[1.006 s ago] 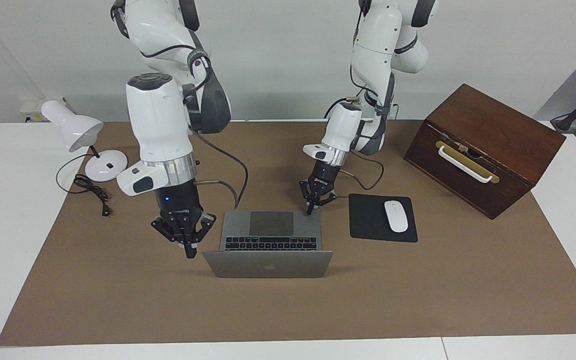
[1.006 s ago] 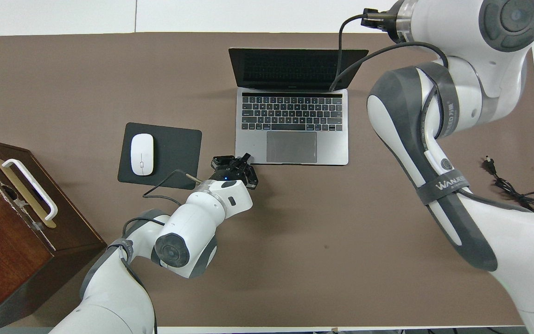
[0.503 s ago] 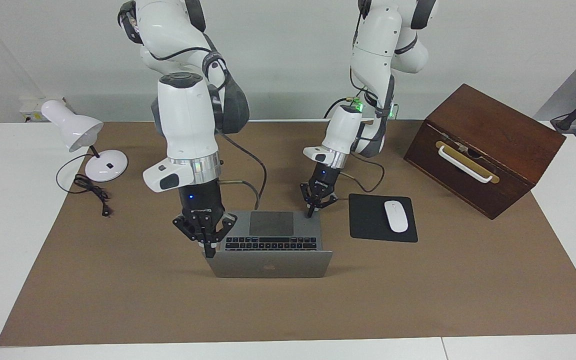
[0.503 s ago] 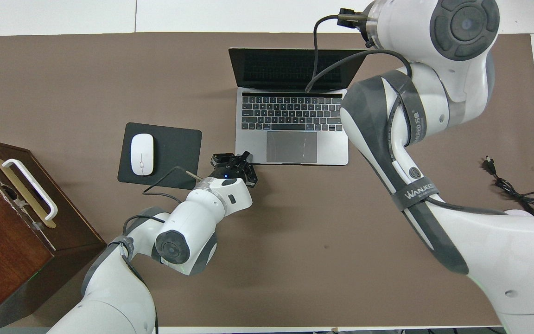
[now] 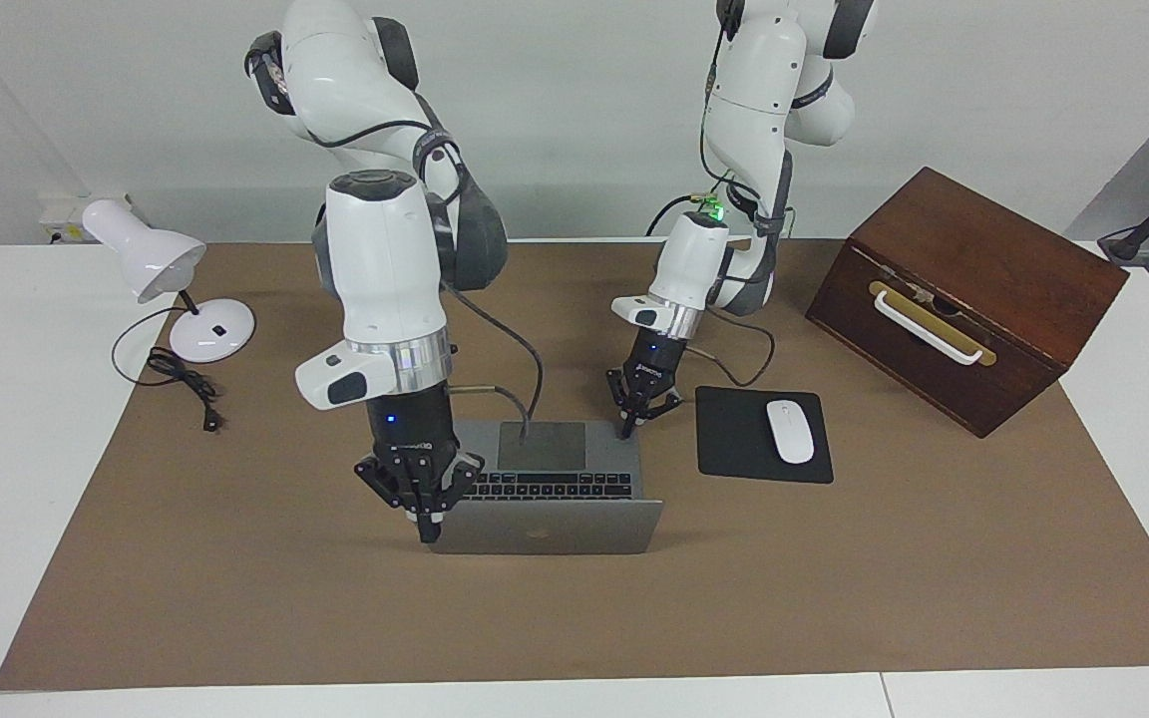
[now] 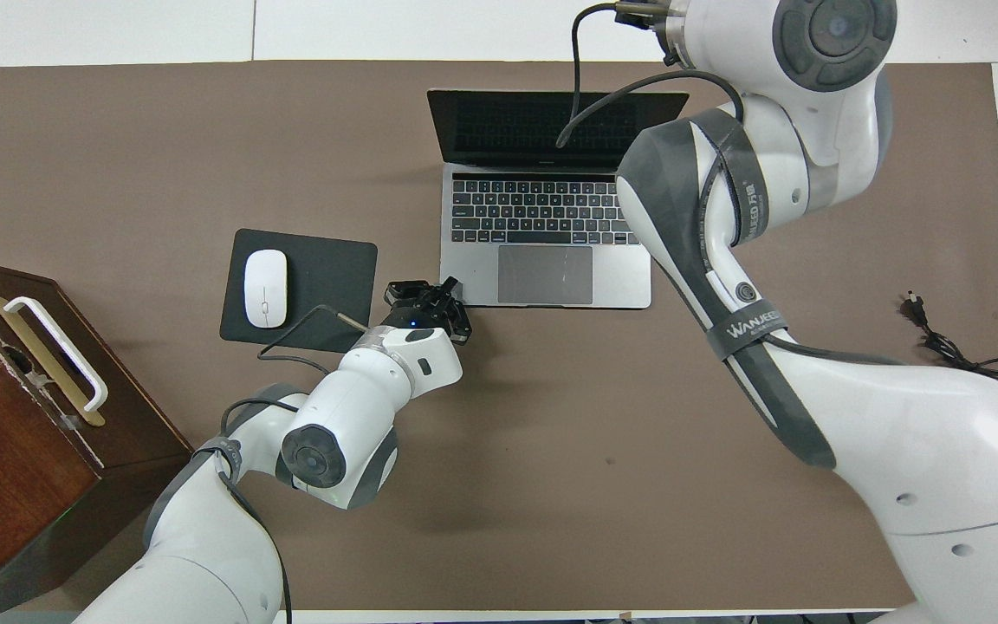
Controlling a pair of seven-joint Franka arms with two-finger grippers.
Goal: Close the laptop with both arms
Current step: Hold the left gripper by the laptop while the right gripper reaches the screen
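The silver-grey laptop (image 5: 555,529) (image 6: 542,269) lies open on the brown mat, its lid standing up with the logo side turned away from the robots. My right gripper (image 5: 427,534) is shut, its tips high up near the lid's outer face at the corner toward the right arm's end. In the overhead view that gripper is hidden under its own wrist. My left gripper (image 5: 625,431) (image 6: 445,288) is shut too, its tips down at the base's corner nearest the robots, beside the trackpad (image 6: 545,274).
A black mouse pad (image 5: 739,439) with a white mouse (image 5: 790,431) lies beside the laptop toward the left arm's end. A brown wooden box (image 5: 973,289) stands past it. A white desk lamp (image 5: 151,259) and its cord (image 5: 181,384) sit at the right arm's end.
My right arm has swung in toward the laptop, bringing its gripper from beside the lid to the lid's corner. The left gripper has barely shifted. The lid stands much as before.
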